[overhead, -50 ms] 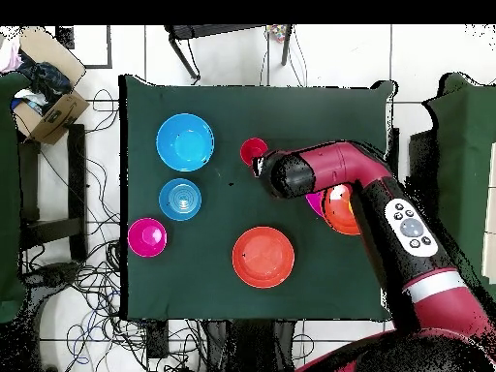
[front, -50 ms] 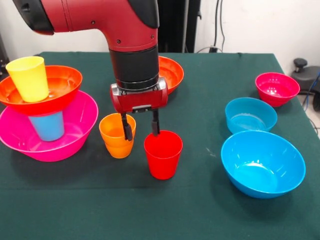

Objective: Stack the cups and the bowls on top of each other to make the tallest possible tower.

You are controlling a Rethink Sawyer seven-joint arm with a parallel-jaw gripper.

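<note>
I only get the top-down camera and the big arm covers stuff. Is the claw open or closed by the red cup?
Observer: Open. From the front, the claw hangs with its tips down at the rim of the red cup.
Child: Is anything else hiding under the arm there?
Observer: Yes, an orange cup. It stands upright right beside the red one.
Child: And the pink and orange bit under the arm?
Observer: That is the tower: a pink bowl with a light blue cup in it, an orange-red bowl on top, and a yellow cup standing in that.
</note>
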